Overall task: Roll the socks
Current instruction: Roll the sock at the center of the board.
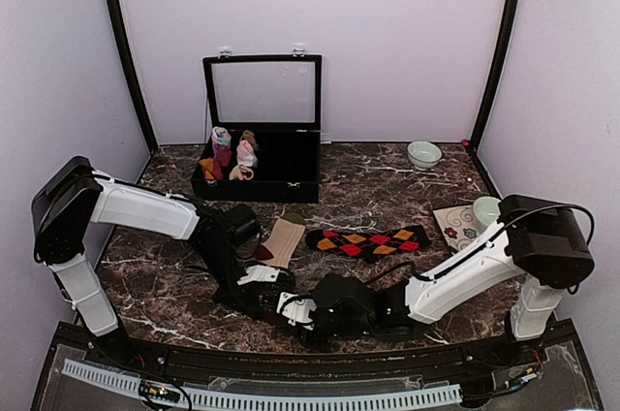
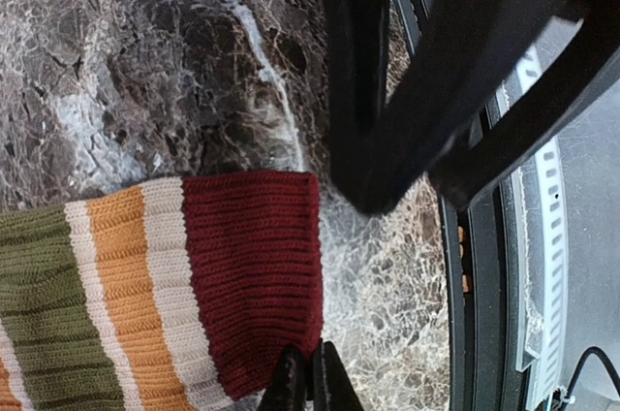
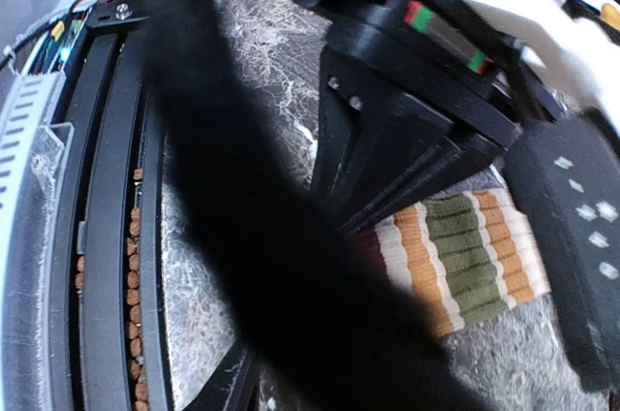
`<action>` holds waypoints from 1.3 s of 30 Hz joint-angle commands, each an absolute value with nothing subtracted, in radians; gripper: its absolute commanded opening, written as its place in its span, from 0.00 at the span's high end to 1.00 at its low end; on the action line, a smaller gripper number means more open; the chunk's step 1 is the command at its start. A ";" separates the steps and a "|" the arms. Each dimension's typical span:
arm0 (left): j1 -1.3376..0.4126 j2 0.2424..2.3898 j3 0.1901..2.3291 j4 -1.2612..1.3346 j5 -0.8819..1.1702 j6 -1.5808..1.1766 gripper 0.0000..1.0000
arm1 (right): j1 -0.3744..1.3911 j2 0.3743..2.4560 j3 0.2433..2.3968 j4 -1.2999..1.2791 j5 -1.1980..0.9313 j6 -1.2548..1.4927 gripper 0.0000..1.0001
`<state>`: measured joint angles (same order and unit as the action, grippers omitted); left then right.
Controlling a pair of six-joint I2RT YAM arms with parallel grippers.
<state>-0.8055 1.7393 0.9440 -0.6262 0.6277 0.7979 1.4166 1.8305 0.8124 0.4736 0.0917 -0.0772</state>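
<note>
From above, the striped sock is mostly covered; its cream part and olive green end show. Over the sock's maroon end a blurred dark finger of the right gripper fills the wrist view, so whether it grips the sock is unclear.

Striped sock: maroon ribbed toe, then cream, orange, cream and olive green bands. Argyle sock: black with red and orange diamonds. Desk: dark brown marble, white veining. Box: black. Sock rolls in it: pink, white, tan. Bowl: pale green. Left arm and right arm: white shells, black joints. Walls: pale lilac.
</note>
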 commanded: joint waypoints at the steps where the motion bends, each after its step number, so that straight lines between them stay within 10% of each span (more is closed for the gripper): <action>1: -0.787 1.755 0.957 -0.671 0.695 0.777 1.00 | 1.420 1.886 0.858 0.499 0.113 -0.181 0.72; 25: -0.733 1.810 1.009 -0.766 0.811 0.831 1.00 | 1.421 1.989 0.920 0.456 0.208 -0.305 0.70; 33: -0.734 1.803 1.000 -0.726 0.764 0.817 1.00 | 1.421 1.986 0.929 0.482 0.259 -0.274 0.96; 39: -0.733 1.781 0.969 -0.663 0.690 0.801 1.00 | 1.433 1.960 0.906 0.491 0.220 -0.220 0.81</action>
